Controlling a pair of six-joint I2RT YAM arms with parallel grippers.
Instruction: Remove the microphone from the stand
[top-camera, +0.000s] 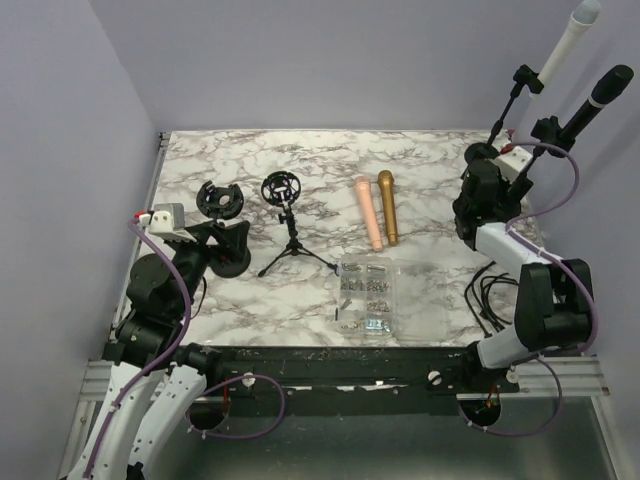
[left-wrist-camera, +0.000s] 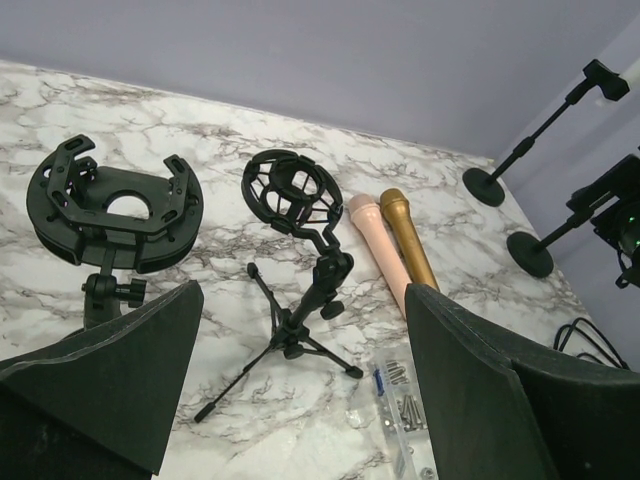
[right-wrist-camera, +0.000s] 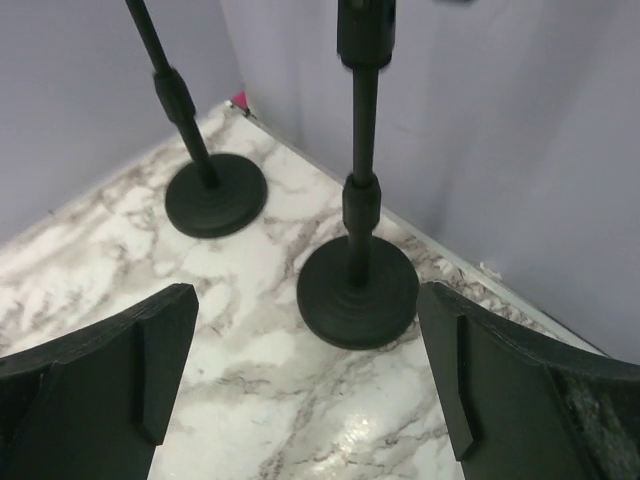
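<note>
Two black round-base stands are at the table's back right. One holds a white microphone, the other a black microphone, both angled up to the right. My right gripper is open and empty just in front of the stand bases. In the right wrist view it faces the nearer base, with the farther base to the left; the microphones are above that view. My left gripper is open and empty at the left, also seen open in the left wrist view.
A pink microphone and a gold microphone lie mid-table. A tripod with an empty shock mount and a second shock mount stand left of them. A clear box of screws lies near the front, and black cables lie by the right arm.
</note>
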